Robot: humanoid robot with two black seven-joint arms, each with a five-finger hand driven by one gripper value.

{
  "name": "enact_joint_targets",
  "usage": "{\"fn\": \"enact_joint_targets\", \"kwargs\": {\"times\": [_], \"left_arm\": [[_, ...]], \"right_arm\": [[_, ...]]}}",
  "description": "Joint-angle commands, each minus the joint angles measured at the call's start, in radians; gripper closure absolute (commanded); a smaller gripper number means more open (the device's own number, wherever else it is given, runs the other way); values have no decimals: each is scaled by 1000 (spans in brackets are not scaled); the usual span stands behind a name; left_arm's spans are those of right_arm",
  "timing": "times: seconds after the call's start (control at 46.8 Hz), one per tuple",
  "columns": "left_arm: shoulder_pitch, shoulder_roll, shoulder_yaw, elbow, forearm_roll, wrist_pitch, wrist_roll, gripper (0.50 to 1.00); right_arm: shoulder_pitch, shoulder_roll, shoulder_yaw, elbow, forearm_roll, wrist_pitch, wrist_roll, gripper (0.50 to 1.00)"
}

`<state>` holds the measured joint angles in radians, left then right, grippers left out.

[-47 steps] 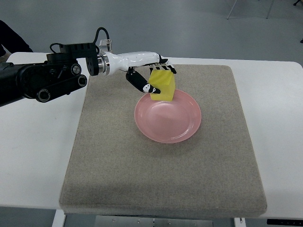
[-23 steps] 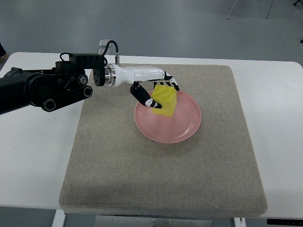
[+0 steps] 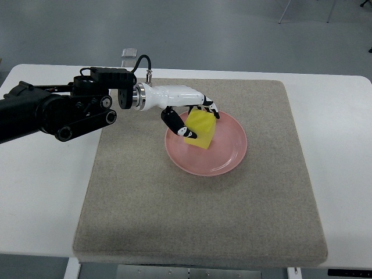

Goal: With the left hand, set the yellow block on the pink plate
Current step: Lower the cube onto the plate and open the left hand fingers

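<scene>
The yellow block [image 3: 199,131] is held by the left hand [image 3: 189,116], whose arm comes in from the left edge of the frame and reaches toward the centre. The fingers [image 3: 208,108] are curled over the block's upper edge, while the thumb [image 3: 174,124] is pressed against its left face, so the block is clamped between them.

The block is seen over the upper left part of the pink plate [image 3: 226,154], inside its rim. It is tilted, with one corner pointing down toward the plate's floor. Whether that corner is already touching the plate or is just above it cannot be told from this steep view.

The relation that matters for the coming move is this: the plate lies directly under the block, and the block lies to the lower right of the palm, between thumb and fingers. No further sideways travel seems to be needed; it is judged that only a short lowering and an opening of the fingers remain. Because the block is tilted, it may be expected to tip flat or roll slightly once released.

The plate is set near the middle of a grey mat [image 3: 145,203] on a white table [image 3: 40,192]. The right hand is not seen.
</scene>
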<state>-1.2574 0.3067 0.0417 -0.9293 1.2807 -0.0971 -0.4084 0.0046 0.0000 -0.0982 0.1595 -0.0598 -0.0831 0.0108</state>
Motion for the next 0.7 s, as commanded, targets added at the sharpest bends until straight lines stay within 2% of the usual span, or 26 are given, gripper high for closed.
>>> {"fn": "enact_joint_targets", "kwargs": {"times": [0.0, 0.512, 0.555, 0.619, 0.683], "left_arm": [[6, -12, 0, 1, 0, 0, 0, 1000], [16, -15, -2, 1, -1, 11, 2, 992], [18, -15, -2, 1, -1, 11, 2, 907], [18, -15, -5, 0, -3, 13, 2, 744], [19, -15, -5, 0, -3, 13, 2, 688]], "right_arm": [[0, 0, 0, 0, 1, 0, 0, 576], [0, 0, 0, 0, 0, 0, 0, 576], [0, 0, 0, 0, 0, 0, 0, 576], [0, 0, 0, 0, 0, 0, 0, 576], [0, 0, 0, 0, 0, 0, 0, 576]]}}
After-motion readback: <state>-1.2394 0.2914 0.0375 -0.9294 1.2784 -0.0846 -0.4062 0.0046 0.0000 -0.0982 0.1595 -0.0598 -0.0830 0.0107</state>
